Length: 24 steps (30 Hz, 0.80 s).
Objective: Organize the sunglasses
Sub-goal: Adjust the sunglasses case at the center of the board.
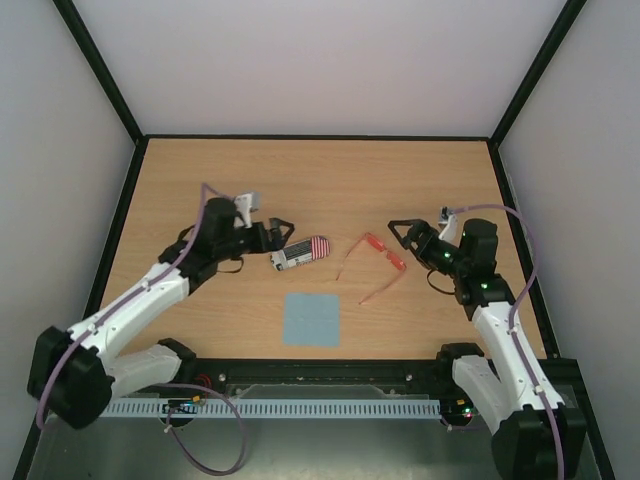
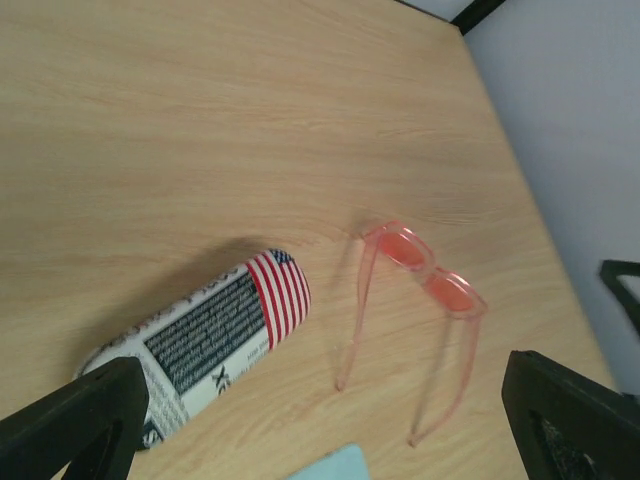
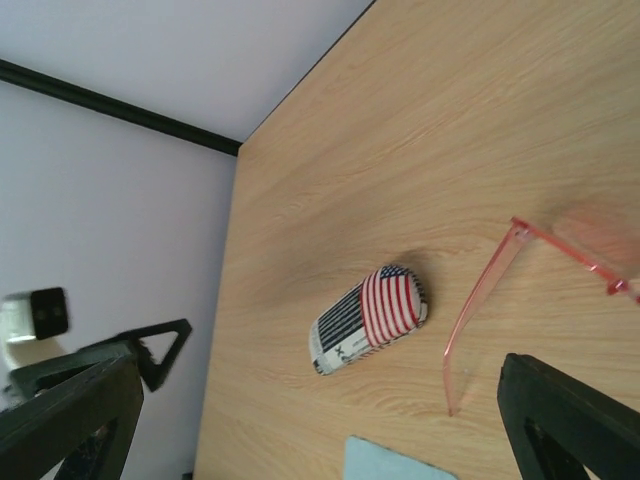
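Two grippers face each other across the wooden table (image 1: 330, 180), and both stand with their fingers spread wide and nothing between them. The sunglasses (image 1: 385, 251) lie flat on the wood a little right of the middle, between the patterned case (image 1: 301, 252) and the right gripper (image 1: 401, 240). Their thin red-orange frame is unfolded. The lens front is towards the right gripper, and the two long temples run back towards the near-left. In the left wrist view the tinted lenses (image 2: 426, 268) look pale pink, and both temples rest on the tabletop.

The right gripper sits just beside the lens front. Its own camera shows one temple (image 3: 478, 315) and part of the front lying in the gap ahead of the fingers (image 3: 565, 425), but I cannot tell whether it touches the frame. The left gripper (image 1: 283, 237) is at the far-left end of the glasses case. In its wrist view the left finger (image 2: 75, 425) overlaps that end of the case (image 2: 215, 330) (touching or only in front of it, I cannot say).

The case is oblong, with stars and stripes at the end nearer the sunglasses and black-and-white print along the rest. It lies near the glasses but apart from them. A square light-blue cloth (image 1: 311, 318) lies flat closer to the arm bases, clear of both the case and the temples
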Each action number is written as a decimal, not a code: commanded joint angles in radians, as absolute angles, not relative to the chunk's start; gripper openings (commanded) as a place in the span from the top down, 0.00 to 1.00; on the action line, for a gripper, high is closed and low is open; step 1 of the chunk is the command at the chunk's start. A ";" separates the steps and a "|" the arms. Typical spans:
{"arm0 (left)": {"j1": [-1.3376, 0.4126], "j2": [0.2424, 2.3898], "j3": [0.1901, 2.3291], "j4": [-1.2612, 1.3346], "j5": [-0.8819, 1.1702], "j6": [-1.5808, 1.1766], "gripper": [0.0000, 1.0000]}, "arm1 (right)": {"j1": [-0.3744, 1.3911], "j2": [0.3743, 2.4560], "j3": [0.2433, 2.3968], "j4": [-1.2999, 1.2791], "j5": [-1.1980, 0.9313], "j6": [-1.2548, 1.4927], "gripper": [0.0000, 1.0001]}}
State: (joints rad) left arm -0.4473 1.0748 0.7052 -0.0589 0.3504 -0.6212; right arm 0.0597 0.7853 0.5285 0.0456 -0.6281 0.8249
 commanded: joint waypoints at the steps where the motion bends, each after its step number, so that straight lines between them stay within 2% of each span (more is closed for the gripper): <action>1: -0.642 1.199 0.897 -0.322 -0.145 -0.484 0.00 | 0.063 0.797 0.580 -0.019 -0.575 0.714 0.02; 5: -0.753 1.353 0.939 -0.404 -0.378 -0.512 0.00 | 0.066 0.831 0.594 -0.017 -0.572 0.689 0.01; 9: -0.762 1.496 0.934 -0.338 -0.319 -0.468 0.01 | 0.072 0.861 0.566 0.003 -0.612 0.681 0.01; 11: -0.806 1.534 0.934 -0.333 -0.385 -0.452 0.00 | 0.076 0.851 0.528 0.019 -0.615 0.694 0.01; 14: -0.856 1.562 0.947 -0.365 -0.477 -0.419 0.00 | 0.079 0.810 0.472 0.048 -0.618 0.718 0.01; 24: -0.910 1.657 0.925 -0.280 -0.451 -0.391 0.01 | 0.084 0.791 0.411 0.051 -0.650 0.703 0.02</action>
State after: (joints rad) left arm -0.9009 1.6230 0.9356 -0.3161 -0.4118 -0.4080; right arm 0.0792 0.7994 0.4385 0.0395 -0.6128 0.7177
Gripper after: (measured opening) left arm 0.995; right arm 0.986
